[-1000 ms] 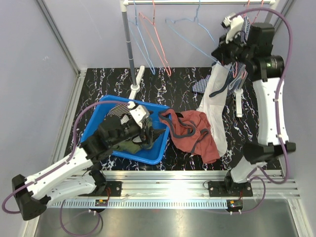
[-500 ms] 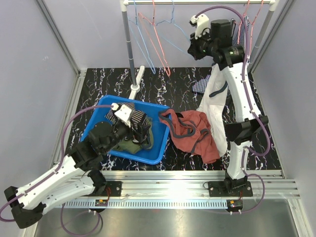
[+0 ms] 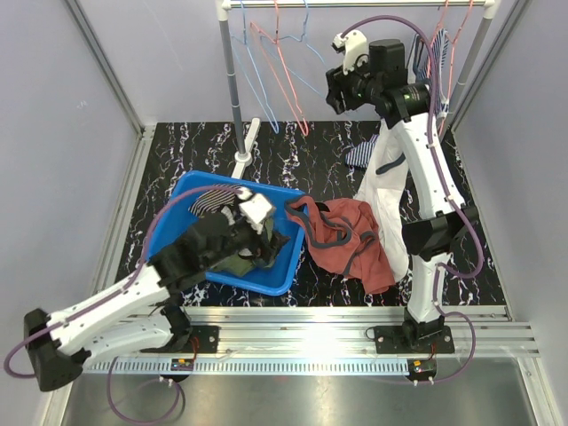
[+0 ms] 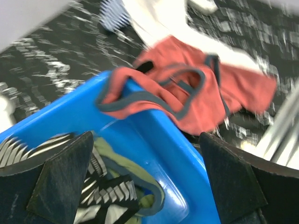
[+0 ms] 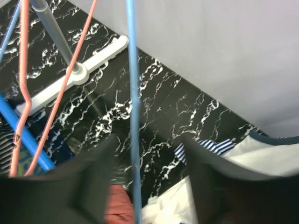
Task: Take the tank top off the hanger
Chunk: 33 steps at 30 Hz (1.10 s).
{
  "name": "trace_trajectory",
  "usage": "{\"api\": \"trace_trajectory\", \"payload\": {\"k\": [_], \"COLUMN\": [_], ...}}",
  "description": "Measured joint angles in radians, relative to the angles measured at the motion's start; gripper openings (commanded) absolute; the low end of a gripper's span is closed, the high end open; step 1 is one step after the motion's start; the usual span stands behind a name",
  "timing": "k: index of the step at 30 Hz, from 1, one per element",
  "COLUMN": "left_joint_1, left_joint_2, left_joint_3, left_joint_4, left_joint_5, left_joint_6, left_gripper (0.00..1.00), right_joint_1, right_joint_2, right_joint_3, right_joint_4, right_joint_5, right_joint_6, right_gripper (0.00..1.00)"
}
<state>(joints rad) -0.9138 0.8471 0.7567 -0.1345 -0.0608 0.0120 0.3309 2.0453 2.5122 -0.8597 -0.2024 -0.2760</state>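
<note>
- Our right fingers [image 5: 145, 186] stand partly open, high up at the rail [image 3: 355, 4]. The wire of an empty blue hanger [image 5: 134, 93] runs through the gap, and they grip nothing.
- Our left fingers [image 4: 145, 154] are spread wide and empty, low over the blue bin [image 4: 140, 126].
- A red tank top [image 3: 351, 244] lies off any hanger, partly on the table [image 3: 311, 151] and partly over the bin's rim.
- A white tank top [image 3: 388, 191] hangs down to the table beside the right arm. Its top end is hidden, so we cannot tell whether a hanger carries it.
- We judge the step in hand to be freeing the right fingers from that wire. We should back straight out along the gap, so neither finger hooks the hanger or sets its neighbours swinging.
- For the white one, we would pinch the cloth of a strap, not the wire, and lift it over the hanger's shoulder.
</note>
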Motion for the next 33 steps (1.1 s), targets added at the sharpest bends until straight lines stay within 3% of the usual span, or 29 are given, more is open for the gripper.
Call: {"api": "trace_trajectory", "payload": {"k": [1,3,7,12,18,23,28,32,33], "left_joint_1": [-0.011,-0.032,-0.084,-0.155,-0.211,-0.225,-0.224,-0.224,-0.224], "left_joint_2": [0.043,0.134,0.293,0.5,0.743,0.994,1.148,1.221,1.233], "left_joint_3": [0.013,0.05,0.14,0.272,0.393,0.525,0.587,0.63,0.638], "left_joint_4": [0.0,-0.001,-0.003,-0.004,-0.005,-0.007,0.001,0.004,0.006], "left_joint_5": [0.021,0.064,0.122,0.179,0.196,0.181,0.141,0.105,0.103], "left_joint_6": [0.026,0.077,0.19,0.322,0.404,0.359,0.259,0.188,0.168], "left_gripper": [0.99,0.99,0.99,0.99,0.99,0.99,0.99,0.9,0.83], "right_joint_1": [0.0,0.0,-0.003,-0.027,-0.171,-0.281,-0.38,-0.444,-0.452], "right_joint_2": [-0.003,-0.026,-0.159,-0.463,-0.769,-0.904,-0.994,-1.063,-1.077], "right_joint_3": [-0.011,-0.05,-0.211,-0.487,-0.771,-1.023,-1.194,-1.252,-1.259], "right_joint_4": [-0.002,-0.01,-0.042,-0.081,-0.098,-0.097,-0.109,-0.106,-0.106], "right_joint_5": [0.0,0.002,-0.004,-0.061,-0.153,-0.169,-0.177,-0.183,-0.186], "right_joint_6": [-0.014,-0.048,-0.147,-0.259,-0.288,-0.274,-0.237,-0.204,-0.197], "right_gripper": [0.88,0.99,1.0,1.0,1.0,1.0,1.0,1.0,1.0]}}
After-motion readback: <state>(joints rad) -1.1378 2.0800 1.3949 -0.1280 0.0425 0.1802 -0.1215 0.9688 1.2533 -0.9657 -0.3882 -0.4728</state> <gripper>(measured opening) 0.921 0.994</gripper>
